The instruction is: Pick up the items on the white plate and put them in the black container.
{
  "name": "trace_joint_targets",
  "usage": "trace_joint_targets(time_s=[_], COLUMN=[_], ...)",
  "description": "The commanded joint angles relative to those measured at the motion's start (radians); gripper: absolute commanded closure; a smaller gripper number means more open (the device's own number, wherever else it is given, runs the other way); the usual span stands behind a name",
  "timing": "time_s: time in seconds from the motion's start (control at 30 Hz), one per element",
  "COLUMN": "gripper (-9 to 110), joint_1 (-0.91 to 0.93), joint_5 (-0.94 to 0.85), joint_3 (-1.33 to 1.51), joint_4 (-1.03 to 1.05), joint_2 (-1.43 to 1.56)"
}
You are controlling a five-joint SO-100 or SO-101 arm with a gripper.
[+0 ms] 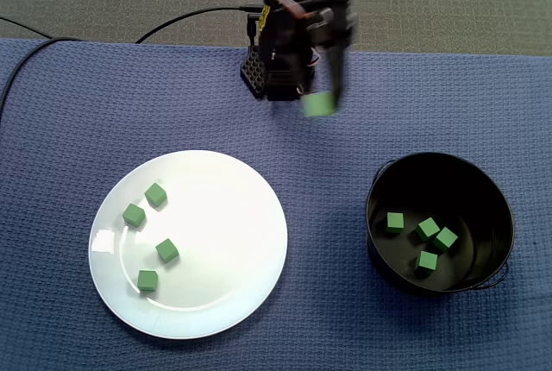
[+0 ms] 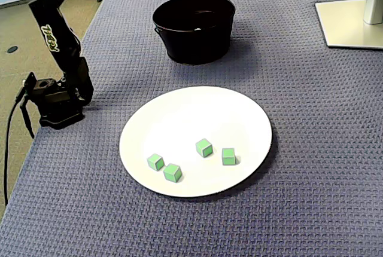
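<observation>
While the gripper's (image 1: 321,97) fingers (image 1: 335,73) clamp one small green cube (image 1: 319,105), four sit in the round black container (image 1: 373,209) beyond, four on the round white plate (image 1: 226,216).

Green cubes (image 1: 155,195), white plate (image 1: 226,216), black container (image 2: 191,39), blue woven cloth (image 1: 86,112)

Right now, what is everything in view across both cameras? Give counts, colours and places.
Plate: one, white, on the cloth.
Cubes on the plate: four, green, left half seen from above.
Container: one, black, beside the plate.
Cubes in the container: four, green.
Cloth: one, blue, covers the table.
Stand base: one, white, cloth's corner.
Cables: two, black, behind the arm.
Arm: one, black, cloth's edge.
Tool: one, holding a ninth green cube above the cloth.
</observation>
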Motion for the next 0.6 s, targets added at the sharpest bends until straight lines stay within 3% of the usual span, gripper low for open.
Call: trace_joint_targets(time_s=[0.0, 0.23, 0.57], gripper=[102, 102, 102], joint_1=[-0.256, -0.397, -0.430], joint_5=[0.046, 0.035, 0.041], joint_3=[0.235, 0.733, 0.477], joint_4=[-0.104, -0.469, -0.476], joint_2=[0.089, 0.058, -0.572])
